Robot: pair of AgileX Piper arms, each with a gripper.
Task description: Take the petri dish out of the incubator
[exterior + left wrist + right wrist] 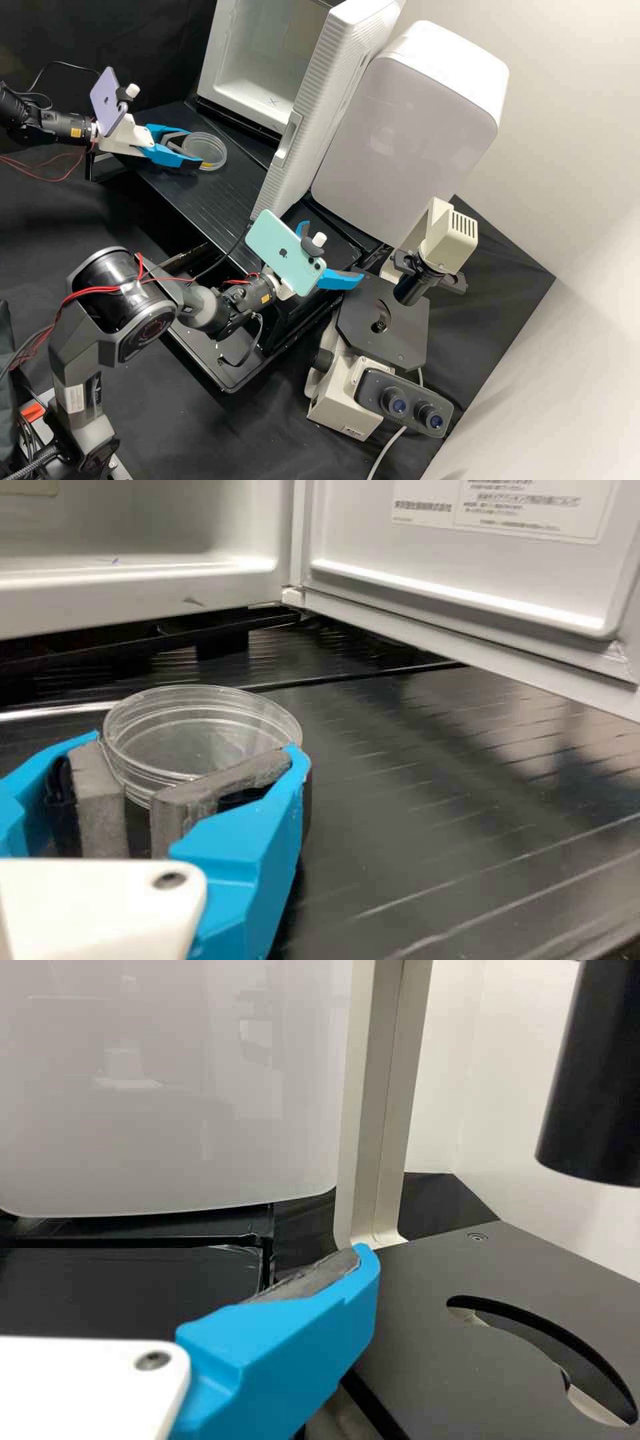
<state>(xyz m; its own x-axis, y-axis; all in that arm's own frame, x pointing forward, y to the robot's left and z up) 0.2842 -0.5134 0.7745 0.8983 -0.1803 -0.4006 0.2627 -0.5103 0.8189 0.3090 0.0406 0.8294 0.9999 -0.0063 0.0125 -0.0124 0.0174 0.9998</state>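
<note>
**Petri dish (pixel 200 730) on the ribbed black tray (pixel 450 780) before the open incubator (pixel 253 60), clasped by the left pincer (pixel 192 752).**
Light, stiff, slick clear plastic, probably brittle; foam pads (pixel 100 800) press opposite sides of its wall, the sensible hold. Right pincer (pixel 343 279): open and empty.

One white printed label is seen on the inner face of the incubator door (pixel 400 550), its print too small to be read; a small blue cross (pixel 272 101) is marked inside the chamber (pixel 257 60).
</note>
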